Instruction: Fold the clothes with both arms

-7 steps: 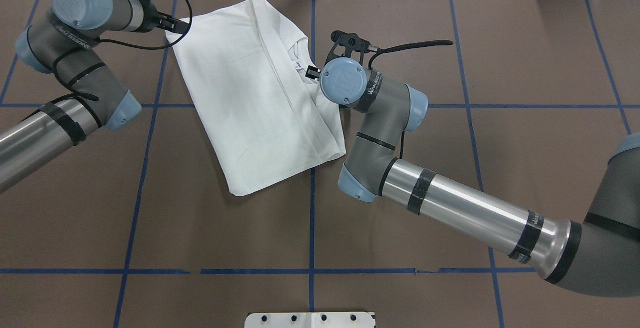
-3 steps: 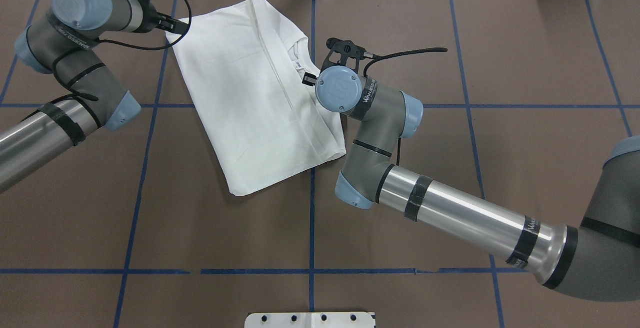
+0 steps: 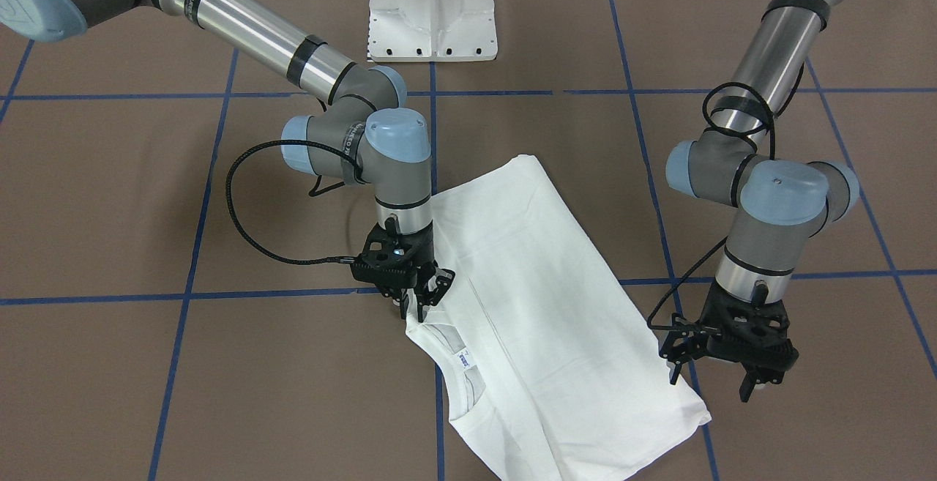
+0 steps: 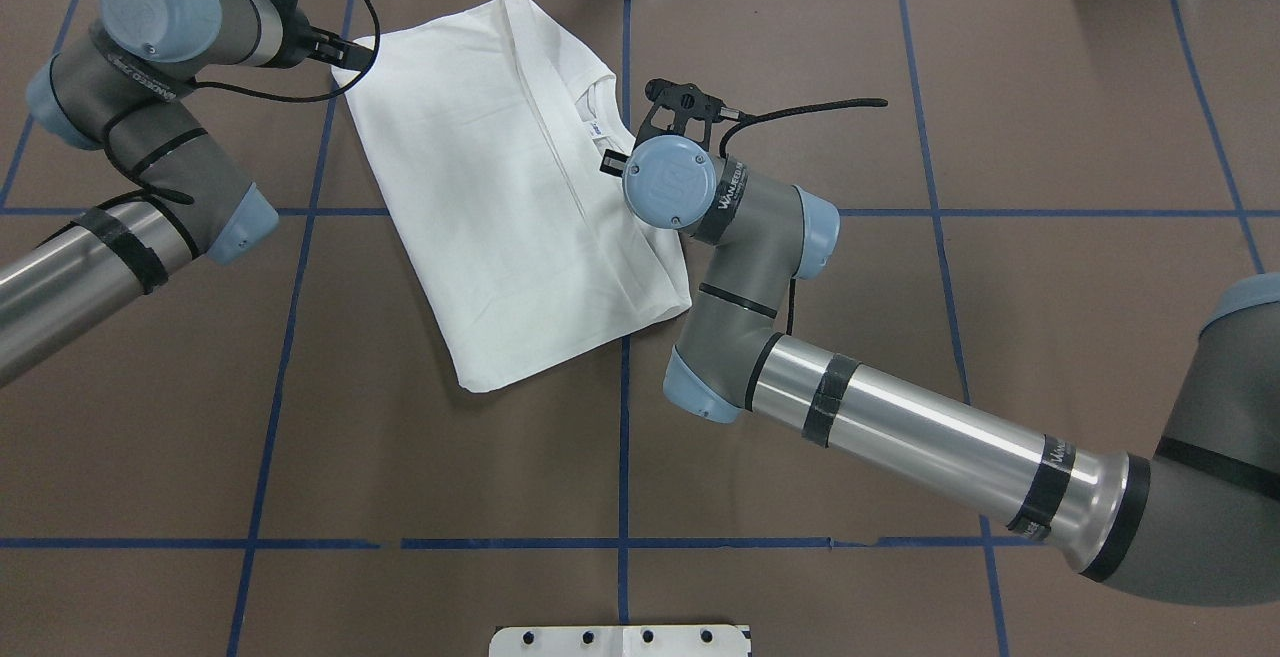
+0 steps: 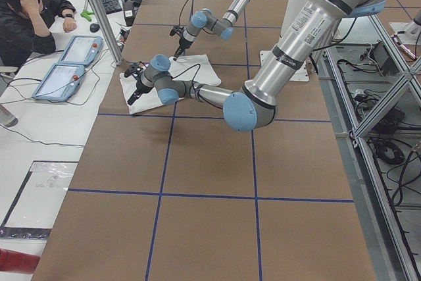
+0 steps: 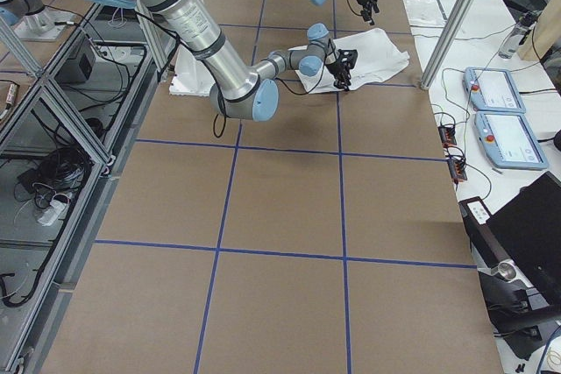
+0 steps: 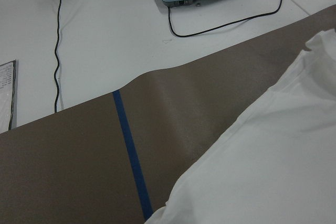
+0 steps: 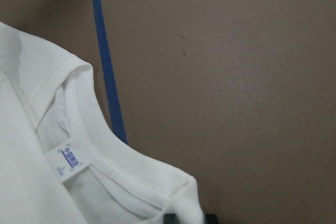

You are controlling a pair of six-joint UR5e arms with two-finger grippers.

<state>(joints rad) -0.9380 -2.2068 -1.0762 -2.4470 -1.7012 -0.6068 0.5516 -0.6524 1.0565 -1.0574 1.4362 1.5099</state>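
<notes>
The clothes are one white shirt [image 3: 542,320] lying folded and flat on the brown table, collar and neck label [image 3: 464,359] facing up. My right gripper [image 3: 423,301] points down at the shoulder corner beside the collar [image 8: 105,166]. In the right wrist view its two fingertips [image 8: 170,219] stand a little apart with that corner between them. My left gripper [image 3: 714,386] hangs open just above the shirt's [image 4: 500,207] far left corner, with nothing between its fingers. The left wrist view shows the shirt's edge [image 7: 273,171] and the table, with a control tablet and cables beyond.
The white pedestal base [image 3: 433,9] stands at the robot's side of the table. Blue tape lines [image 4: 624,437] cross the brown table. Beyond the far edge lie control tablets [image 6: 500,89] and cables [image 7: 55,40]. A person [image 5: 26,11] sits at that end.
My right arm has shifted only slightly, its gripper closing at the shirt's shoulder corner. The left arm has hardly moved. The shirt lies as before.
</notes>
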